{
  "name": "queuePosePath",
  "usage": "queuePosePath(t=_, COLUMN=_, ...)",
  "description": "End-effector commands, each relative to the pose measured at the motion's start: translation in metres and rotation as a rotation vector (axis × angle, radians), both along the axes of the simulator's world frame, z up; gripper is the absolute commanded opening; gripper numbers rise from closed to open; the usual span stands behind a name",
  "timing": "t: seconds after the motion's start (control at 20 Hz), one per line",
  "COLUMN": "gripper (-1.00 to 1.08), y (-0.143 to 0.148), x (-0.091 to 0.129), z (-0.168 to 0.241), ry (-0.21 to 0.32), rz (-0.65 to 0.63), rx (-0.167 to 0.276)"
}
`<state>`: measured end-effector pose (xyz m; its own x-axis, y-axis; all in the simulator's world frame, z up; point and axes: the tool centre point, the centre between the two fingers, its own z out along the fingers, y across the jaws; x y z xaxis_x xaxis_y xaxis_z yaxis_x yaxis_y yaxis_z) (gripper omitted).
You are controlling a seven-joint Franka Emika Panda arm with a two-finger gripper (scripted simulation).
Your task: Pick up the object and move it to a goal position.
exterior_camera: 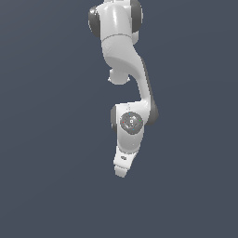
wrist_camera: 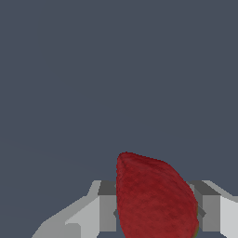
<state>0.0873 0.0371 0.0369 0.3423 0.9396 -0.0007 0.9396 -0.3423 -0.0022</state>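
Note:
In the wrist view a red strawberry (wrist_camera: 155, 197) sits between my two grey fingers, one finger (wrist_camera: 108, 211) on one side and the other finger (wrist_camera: 211, 211) on the opposite side, both pressed against it. My gripper (wrist_camera: 158, 214) is shut on it. A thin green edge shows at the strawberry's lower end. In the exterior view the white arm hangs down the middle and my gripper (exterior_camera: 122, 169) points downward; the strawberry is hidden behind the hand there.
Only a plain dark grey-blue surface shows around the arm in both views. No other objects are in view.

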Motion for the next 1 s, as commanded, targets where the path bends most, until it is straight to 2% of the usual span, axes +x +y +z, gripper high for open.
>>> queuePosePath(t=0.0, gripper=-1.0, y=-0.007, x=-0.001, z=0.012, ry=-0.002, rz=-0.001, rx=0.0)
queuePosePath(t=0.3, gripper=-1.0, y=-0.033, x=-0.007, z=0.057, ry=-0.002, rz=0.0, rx=-0.001)
queuePosePath(t=0.95, gripper=-1.0, y=-0.111, x=-0.023, z=0.193, ry=-0.002, rz=0.001, rx=0.0)
